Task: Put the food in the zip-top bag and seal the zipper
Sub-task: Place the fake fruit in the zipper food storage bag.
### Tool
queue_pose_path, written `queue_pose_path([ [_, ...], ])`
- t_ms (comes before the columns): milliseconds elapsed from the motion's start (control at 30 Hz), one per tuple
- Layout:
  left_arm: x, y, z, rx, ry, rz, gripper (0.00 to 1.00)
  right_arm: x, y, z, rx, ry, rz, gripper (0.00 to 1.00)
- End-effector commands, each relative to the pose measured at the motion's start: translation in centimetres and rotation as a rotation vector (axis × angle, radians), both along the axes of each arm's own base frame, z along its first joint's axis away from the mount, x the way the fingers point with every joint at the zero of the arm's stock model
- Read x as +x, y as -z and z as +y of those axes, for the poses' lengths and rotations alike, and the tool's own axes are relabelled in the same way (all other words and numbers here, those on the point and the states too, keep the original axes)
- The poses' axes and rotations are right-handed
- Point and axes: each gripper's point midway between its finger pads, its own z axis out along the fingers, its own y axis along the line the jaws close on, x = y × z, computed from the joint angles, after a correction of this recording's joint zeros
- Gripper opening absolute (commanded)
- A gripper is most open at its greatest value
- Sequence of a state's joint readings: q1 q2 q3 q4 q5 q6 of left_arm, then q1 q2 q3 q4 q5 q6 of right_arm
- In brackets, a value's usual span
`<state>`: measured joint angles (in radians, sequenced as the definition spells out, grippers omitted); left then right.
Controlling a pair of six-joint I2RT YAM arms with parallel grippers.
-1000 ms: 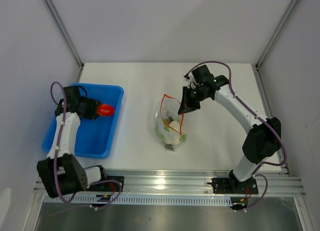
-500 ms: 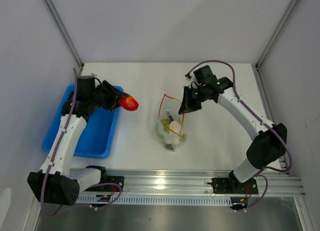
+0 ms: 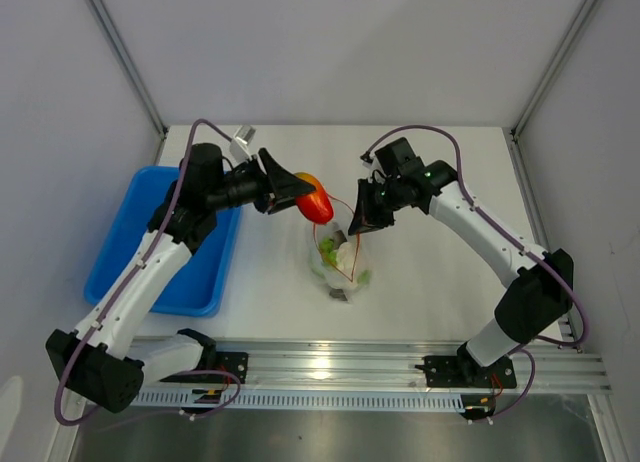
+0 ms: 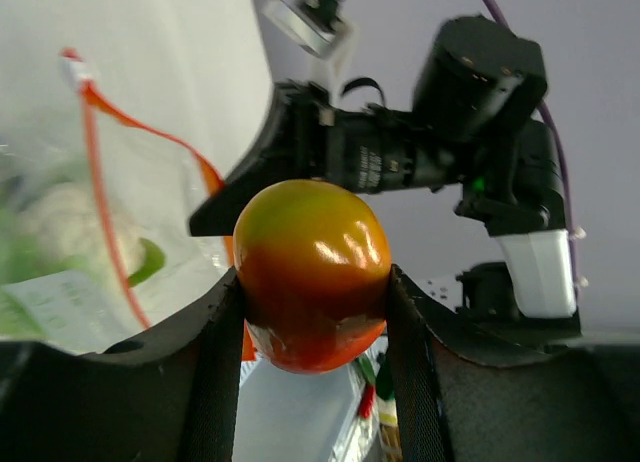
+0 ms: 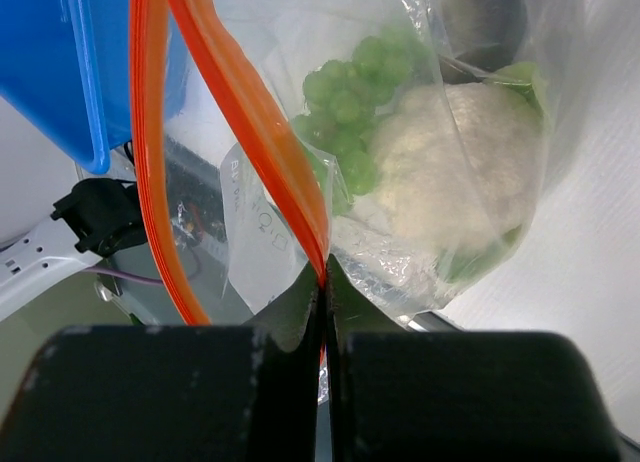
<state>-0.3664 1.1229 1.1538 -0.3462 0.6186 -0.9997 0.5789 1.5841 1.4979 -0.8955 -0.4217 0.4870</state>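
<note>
Your left gripper [image 3: 303,192] is clamped on the red-orange fruit [image 4: 312,267], just above the bag [image 3: 340,267] mouth; right gripper [image 5: 325,307] pinched shut on the zipper [image 5: 240,112], cauliflower [image 5: 460,172] and greens [image 5: 350,92] already inside, bag on table [image 3: 270,282]

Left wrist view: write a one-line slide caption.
Left hand grips a red-and-yellow toy fruit beside the clear zip-top bag and its orange zipper.
</note>
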Motion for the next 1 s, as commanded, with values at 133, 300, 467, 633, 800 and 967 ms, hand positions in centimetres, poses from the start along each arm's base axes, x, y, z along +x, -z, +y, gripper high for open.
queue_pose_path([
  [133,-2.6,-0.9,-4.4,-0.102,0.24,-0.034,0.0,0.2,-2.6,0.2,0.043,0.038,-0.069,0.0],
  [300,-3.7,2.6,-5.3,-0.078,0.293,0.057,0.03,0.2,-3.5,0.2,0.062,0.045,-0.091,0.0],
  [467,-3.9,5.6,-5.4,-0.049,0.299,0.134,0.09,0.0,-3.9,0.0,0.062,0.045,-0.101,0.0],
  [633,-3.3,7.2,-5.2,0.021,0.271,0.192,0.11,-0.1,-3.9,-0.1,0.062,0.04,-0.104,0.0],
  [800,-2.6,8.0,-5.3,0.079,0.259,0.199,0.13,-0.3,-4.0,-0.3,0.06,0.037,-0.104,0.0],
  [967,-2.5,9.7,-4.8,0.176,0.23,0.269,0.22,-0.3,-4.0,-0.3,0.06,0.033,-0.11,0.0],
])
